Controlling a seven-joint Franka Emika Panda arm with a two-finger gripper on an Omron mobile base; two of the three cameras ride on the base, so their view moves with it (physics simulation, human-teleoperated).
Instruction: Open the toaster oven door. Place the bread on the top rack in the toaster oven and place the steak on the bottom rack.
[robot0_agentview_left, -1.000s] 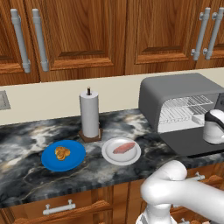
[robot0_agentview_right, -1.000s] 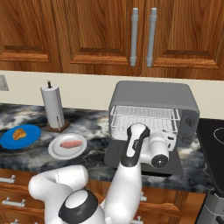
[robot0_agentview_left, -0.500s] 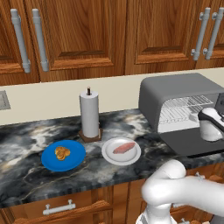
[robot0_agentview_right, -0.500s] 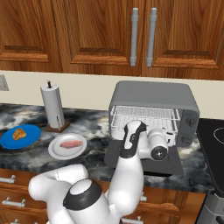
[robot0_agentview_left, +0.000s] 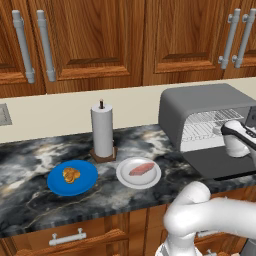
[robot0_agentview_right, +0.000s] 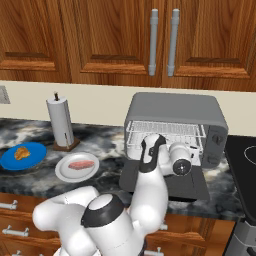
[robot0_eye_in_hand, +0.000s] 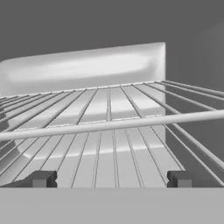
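The toaster oven (robot0_agentview_left: 200, 107) stands at the right end of the counter (robot0_agentview_left: 30, 170), against the back wall, and its door (robot0_agentview_left: 220, 162) is folded down flat onto the counter in front of it. Inside, the top rack (robot0_agentview_right: 165, 129) and the bottom rack (robot0_agentview_right: 197, 146) are seen as silver wire shelves, both bare. The gripper (robot0_eye_in_hand: 109, 179) is held at the oven's mouth, over the lowered door, with its jaws spread wide and nothing between them; in the hand view a wire shelf is seen straight ahead. The bread (robot0_agentview_left: 71, 174) lies on a blue plate (robot0_agentview_left: 57, 184) near the counter's front edge, left of the middle. The steak (robot0_agentview_left: 142, 169) lies on a white plate (robot0_agentview_left: 125, 177) just to its right. A paper-towel roll (robot0_agentview_left: 102, 131) stands upright behind the two plates.
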